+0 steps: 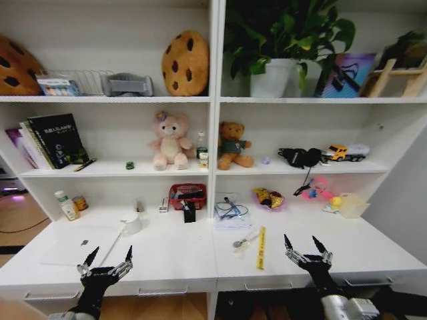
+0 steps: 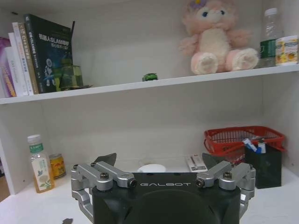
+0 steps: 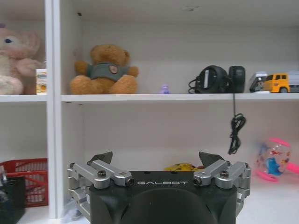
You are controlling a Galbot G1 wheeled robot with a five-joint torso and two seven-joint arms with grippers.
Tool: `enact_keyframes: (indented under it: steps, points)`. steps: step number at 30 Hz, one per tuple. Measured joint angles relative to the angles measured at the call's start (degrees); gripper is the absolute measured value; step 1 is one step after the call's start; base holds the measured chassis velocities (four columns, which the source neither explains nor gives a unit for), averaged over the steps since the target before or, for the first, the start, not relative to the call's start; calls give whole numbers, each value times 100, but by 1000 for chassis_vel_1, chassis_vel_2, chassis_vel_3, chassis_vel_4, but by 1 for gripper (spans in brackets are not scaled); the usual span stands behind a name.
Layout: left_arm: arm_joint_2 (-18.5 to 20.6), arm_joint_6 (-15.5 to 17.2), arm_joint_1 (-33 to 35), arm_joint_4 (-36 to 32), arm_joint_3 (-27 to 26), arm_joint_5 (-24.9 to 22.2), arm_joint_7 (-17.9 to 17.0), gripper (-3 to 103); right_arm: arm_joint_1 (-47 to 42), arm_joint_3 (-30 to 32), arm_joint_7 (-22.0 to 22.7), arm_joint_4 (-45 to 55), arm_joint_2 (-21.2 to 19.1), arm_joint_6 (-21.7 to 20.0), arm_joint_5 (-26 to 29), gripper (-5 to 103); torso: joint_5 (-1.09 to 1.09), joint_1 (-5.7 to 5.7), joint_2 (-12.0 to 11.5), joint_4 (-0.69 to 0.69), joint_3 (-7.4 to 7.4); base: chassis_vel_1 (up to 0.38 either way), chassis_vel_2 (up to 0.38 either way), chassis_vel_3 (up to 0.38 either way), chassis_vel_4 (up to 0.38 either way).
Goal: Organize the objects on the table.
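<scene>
Head view, flat silver laptop (image 1: 83,244), white table (image 1: 180,257)

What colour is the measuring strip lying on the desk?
Yellow. The measuring strip shows best in the head view, lying on the white desk.

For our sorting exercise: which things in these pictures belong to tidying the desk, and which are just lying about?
Belong to the job:
silver laptop
yellow measuring strip
red basket
white desk

Just lying about:
pink plush bear
brown teddy bear
cookie cushion
tiny green toy car
potted plant
</scene>
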Motion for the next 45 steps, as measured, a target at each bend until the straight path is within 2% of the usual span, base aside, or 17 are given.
enact_keyframes:
  steps: [5,7,12,15,16,19,20,21,22,23,27,29,31,33,34,38,45]
  points:
    - [0,0,1,0,-1,0,0,100,0,0,0,0,0,0,0,100,-5,0,1,2,-1,326,336,-328,-325]
    - [0,0,1,0,-1,0,0,100,2,-1,0,-1,-1,-1,0,100,6,1,-1,5,1,348,373,-367,-373]
    - [1,0,0,0,-1,0,0,100,-1,0,0,0,0,0,0,100,-7,0,1,0,-1,354,365,-377,-366]
    - [0,0,1,0,-1,0,0,100,2,-1,-1,-1,0,-1,1,100,9,1,-1,5,1,357,366,-343,-369]
    - [1,0,0,1,-1,0,0,100,0,0,-1,0,0,0,0,100,-10,-1,1,1,-1,365,357,-326,-347]
    - [0,-2,2,-3,-4,1,-1,100,3,0,-1,-2,-2,0,0,100,13,1,-1,7,2,345,349,-407,-339]
    - [1,-2,0,-1,-3,0,-1,100,-1,2,-1,1,-1,1,0,100,-11,0,1,-2,-1,303,334,-329,-335]
    - [1,-1,0,2,-1,0,-1,100,-1,2,-1,1,-1,0,0,100,-13,-1,1,1,-2,303,334,-349,-335]
    - [1,-1,0,-1,-2,0,-1,100,0,2,0,0,-1,0,1,100,9,-2,1,0,-1,378,378,-349,-359]
    - [1,-1,0,-1,-2,0,-1,100,0,2,0,0,-1,0,1,100,9,-2,1,0,-1,378,378,-349,-359]
    - [1,-1,0,2,-3,0,-1,100,0,1,-1,1,0,0,0,100,-13,-1,1,-1,-2,289,303,-296,-301]
    - [1,-1,1,0,-4,1,-1,100,2,0,-1,-1,0,-1,0,100,8,-2,1,4,-1,254,145,-184,-222]
    - [2,-1,0,2,-3,0,-1,100,0,1,-2,0,0,-1,0,100,-9,0,0,0,0,189,131,-151,-132]
    - [1,-1,0,1,-2,1,-1,100,-3,0,-2,0,0,-1,0,100,-5,-1,1,-2,-1,21,-65,-11,-88]
    - [0,-1,1,1,-2,0,-1,100,2,0,-1,0,-1,-1,0,100,4,-2,1,6,-2,0,0,0,0]
    - [-1,-1,0,0,1,0,1,100,2,1,1,-1,-2,-1,0,100,4,0,-1,-1,0,-54,-16,27,25]
    - [0,-1,0,0,1,0,1,100,1,1,1,-1,-1,0,0,100,-1,-1,0,2,0,-44,-31,19,29]
